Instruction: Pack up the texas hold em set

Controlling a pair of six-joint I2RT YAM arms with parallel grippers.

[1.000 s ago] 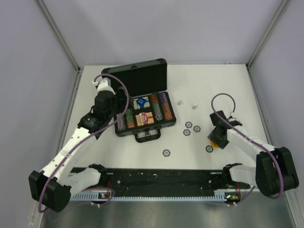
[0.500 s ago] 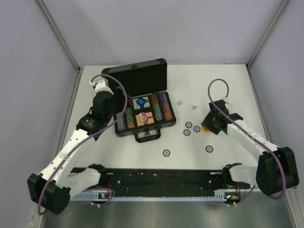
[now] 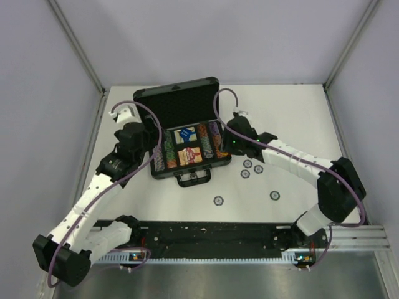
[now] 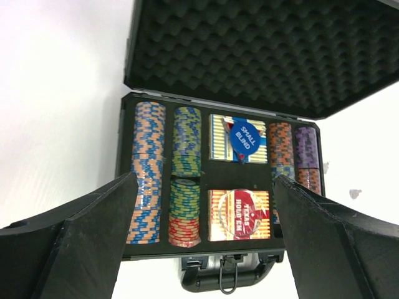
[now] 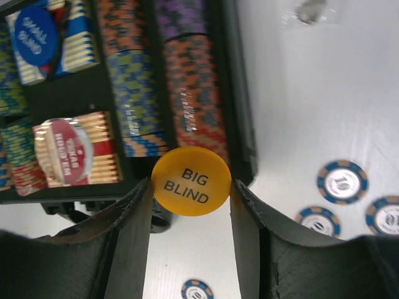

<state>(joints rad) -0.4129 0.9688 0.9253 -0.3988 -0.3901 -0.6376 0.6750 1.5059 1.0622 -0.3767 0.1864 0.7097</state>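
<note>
Pinching an orange disc [image 5: 191, 181] marked BIG BLIND edge to edge between its two dark fingers [image 5: 134, 218], the right gripper [image 5: 190, 194] hangs over the front right corner of the open briefcase [image 3: 177, 103]. In the wrist view the disc sits above the case's front wall, at the front end of the purple and orange chip row [image 5: 190, 81]. Just outside the right wall, loose blue-rimmed chips [image 5: 342, 182] lie flat on the white table [image 3: 293, 124], three close together and two more nearer the arm bases.

The left gripper [image 4: 204, 187] has its jaws spread wide with nothing between them, and hovers over the left rear edge of the case. Its wrist camera looks straight into the tray. A long blue and orange chip row [image 4: 149, 168] runs down the left side, with a green, blue and red row [image 4: 186, 180] next to it. In the middle are two card decks. The rear deck [image 4: 221, 138], striped blue, carries a blue SMALL BLIND disc [image 4: 244, 138]. The red deck [image 4: 240, 215] in front has a clear round disc resting on it. Two more chip rows fill the right side.

The lid [image 4: 262, 50], lined with black egg-crate foam, stands open at the back, and the handle [image 4: 227, 277] faces the arms.
</note>
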